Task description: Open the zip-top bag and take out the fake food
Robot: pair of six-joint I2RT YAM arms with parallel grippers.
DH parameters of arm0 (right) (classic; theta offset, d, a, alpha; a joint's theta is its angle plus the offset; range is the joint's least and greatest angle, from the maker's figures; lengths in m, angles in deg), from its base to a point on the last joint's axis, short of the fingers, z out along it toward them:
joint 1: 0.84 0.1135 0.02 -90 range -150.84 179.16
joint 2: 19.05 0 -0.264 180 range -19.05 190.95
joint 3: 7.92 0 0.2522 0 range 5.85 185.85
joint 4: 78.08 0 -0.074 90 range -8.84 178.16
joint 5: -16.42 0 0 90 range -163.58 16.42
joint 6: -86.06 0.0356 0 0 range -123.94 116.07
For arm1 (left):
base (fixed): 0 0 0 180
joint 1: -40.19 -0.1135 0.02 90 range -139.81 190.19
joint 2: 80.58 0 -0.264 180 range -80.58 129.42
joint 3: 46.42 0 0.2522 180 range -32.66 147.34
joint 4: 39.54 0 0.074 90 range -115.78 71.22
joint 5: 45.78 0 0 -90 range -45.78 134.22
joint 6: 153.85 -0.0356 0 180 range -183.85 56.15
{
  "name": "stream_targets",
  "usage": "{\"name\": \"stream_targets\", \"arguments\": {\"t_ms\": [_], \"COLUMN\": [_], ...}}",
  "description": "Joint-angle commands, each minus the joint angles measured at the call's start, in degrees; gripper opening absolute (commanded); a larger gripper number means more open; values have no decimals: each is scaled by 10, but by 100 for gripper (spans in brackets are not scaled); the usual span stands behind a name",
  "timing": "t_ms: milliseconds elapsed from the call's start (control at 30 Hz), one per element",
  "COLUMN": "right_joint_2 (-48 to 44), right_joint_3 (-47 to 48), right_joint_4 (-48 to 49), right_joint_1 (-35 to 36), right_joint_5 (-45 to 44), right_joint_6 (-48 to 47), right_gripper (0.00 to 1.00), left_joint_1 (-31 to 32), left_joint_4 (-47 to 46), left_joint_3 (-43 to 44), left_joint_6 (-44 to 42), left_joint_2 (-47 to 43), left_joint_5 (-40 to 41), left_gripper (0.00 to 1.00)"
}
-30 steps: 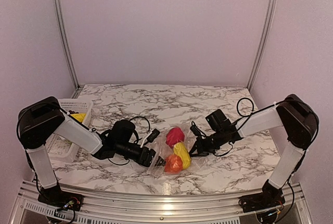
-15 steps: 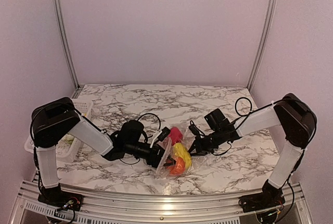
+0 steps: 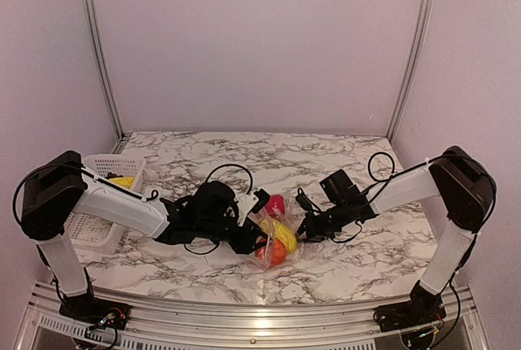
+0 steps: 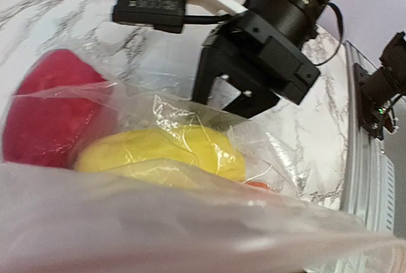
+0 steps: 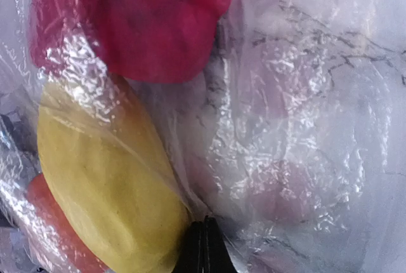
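The clear, crinkly zip-top bag (image 3: pixel 281 240) lies bunched on the marble table between the two arms. Inside it sits fake food: a pink-red piece (image 3: pixel 277 203), a yellow oblong piece (image 3: pixel 282 232) and an orange-red round fruit (image 3: pixel 275 252). My right gripper (image 5: pixel 204 247) is shut on a fold of the bag's plastic, right beside the yellow piece (image 5: pixel 101 190) and below the pink-red piece (image 5: pixel 139 19). My left gripper (image 3: pixel 254 228) is pressed into the bag's left side. In the left wrist view the plastic (image 4: pixel 190 222) hides its fingers.
A white lattice basket (image 3: pixel 96 212) stands at the table's left edge with a yellow piece (image 3: pixel 122 181) in it. Black cables loop over the table near both wrists. The right arm's black wrist (image 4: pixel 273 38) looms close behind the bag in the left wrist view.
My left arm has pushed right, into the bag's side. The bag has bunched up and the food pieces have crowded together. The right gripper has kept its hold in place.
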Motion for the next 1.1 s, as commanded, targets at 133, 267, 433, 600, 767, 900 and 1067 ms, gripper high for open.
{"name": "stream_targets", "arguments": {"t_ms": [133,267,433,600,767,900,1067], "right_joint_2": [-4,-4,-9,-8,-8,-6,-1], "right_joint_3": [-32,-21,-16,-17,-19,-20,-19], "right_joint_4": [-61,-61,-69,-71,-65,-62,-61], "right_joint_1": [9,8,8,8,9,8,8], "right_joint_5": [-60,-50,-47,-46,-44,-45,-44], "right_joint_6": [2,-5,-16,-24,-19,-17,-18], "right_gripper": [0,0,0,0,0,0,0], "left_joint_1": [-20,-20,-20,-19,-17,-16,-14], "left_joint_4": [214,103,4,20,52,-2,-95], "left_joint_3": [-40,-101,-144,-104,-51,-48,-48], "left_joint_6": [10,-8,-26,-21,22,42,9], "left_joint_2": [-72,-132,-161,-111,-47,-18,-1], "left_joint_5": [333,205,33,48,184,157,-25], "left_gripper": [50,62,61,54,36,37,49]}}
